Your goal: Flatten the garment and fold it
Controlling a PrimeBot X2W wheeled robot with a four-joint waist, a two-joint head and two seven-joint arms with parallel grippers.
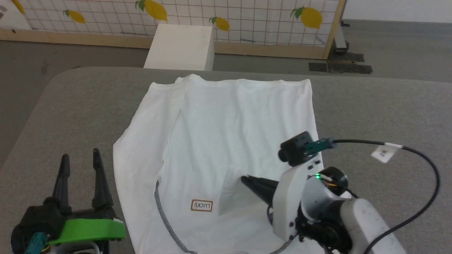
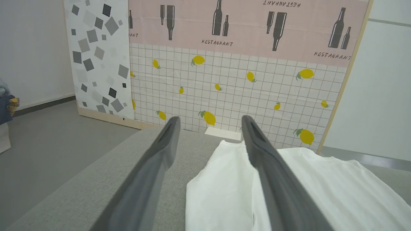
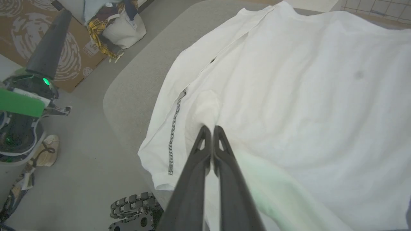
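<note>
The garment (image 1: pixel 229 123), a white shirt, lies spread on the grey table (image 1: pixel 370 106) with its hem at the far side. Its tan "LUCKY" patch (image 1: pixel 201 205) and dark zigzag seam (image 1: pixel 162 211) are near me. My right gripper (image 1: pixel 244 180) hovers over the chest area, shut on a pinched ridge of the garment (image 3: pixel 289 80); a flap of fabric hangs beneath its fingers (image 3: pixel 205 166). At the table's near left, beside the garment's folded-in sleeve (image 1: pixel 141 141), my left gripper (image 1: pixel 81 155) stands open and holds nothing. In the left wrist view the left gripper (image 2: pixel 210 120) points along the garment's (image 2: pixel 321 186) left edge.
A white box (image 1: pixel 180 46) stands on the floor past the table's far edge, before a lemon-print screen (image 1: pixel 247 17). Off the table's left are a cardboard box (image 3: pixel 19 29), a pile of clothes (image 3: pixel 109 19) and a shoe (image 3: pixel 45 154). Bare grey table (image 1: pixel 81 106) flanks the garment.
</note>
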